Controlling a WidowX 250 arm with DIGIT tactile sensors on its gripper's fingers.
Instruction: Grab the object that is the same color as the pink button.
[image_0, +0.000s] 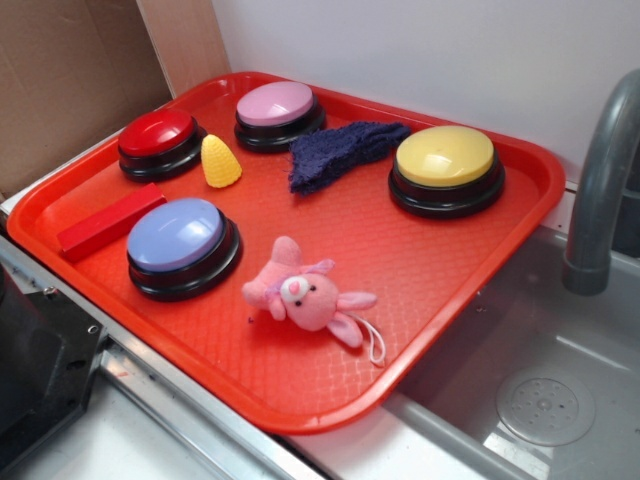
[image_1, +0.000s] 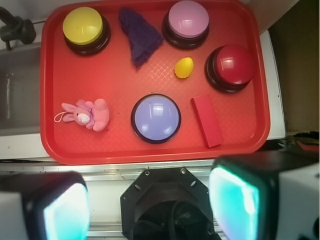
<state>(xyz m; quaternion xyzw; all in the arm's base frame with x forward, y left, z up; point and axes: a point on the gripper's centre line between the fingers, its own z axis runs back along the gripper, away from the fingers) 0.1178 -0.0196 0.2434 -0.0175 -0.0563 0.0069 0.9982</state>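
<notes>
A small pink plush bunny (image_0: 303, 295) with a white snout and a thin white string loop lies on the red tray (image_0: 440, 290), toward its front right. In the wrist view the pink plush bunny (image_1: 87, 114) lies at the tray's left. The pink button (image_0: 275, 104), pale pink dome on a black base, stands at the tray's back; it also shows in the wrist view (image_1: 188, 20). My gripper (image_1: 150, 205) is open and empty, high above and off the tray's near edge. Its fingers (image_1: 65, 212) frame the bottom of the wrist view. The gripper is out of the exterior view.
On the tray stand a red button (image_0: 157, 136), a blue-lavender button (image_0: 177, 238) and a yellow button (image_0: 445, 160). A yellow cone toy (image_0: 220, 162), a dark blue cloth (image_0: 340, 150) and a red block (image_0: 110, 222) lie between them. A sink with a grey faucet (image_0: 600, 180) is at the right.
</notes>
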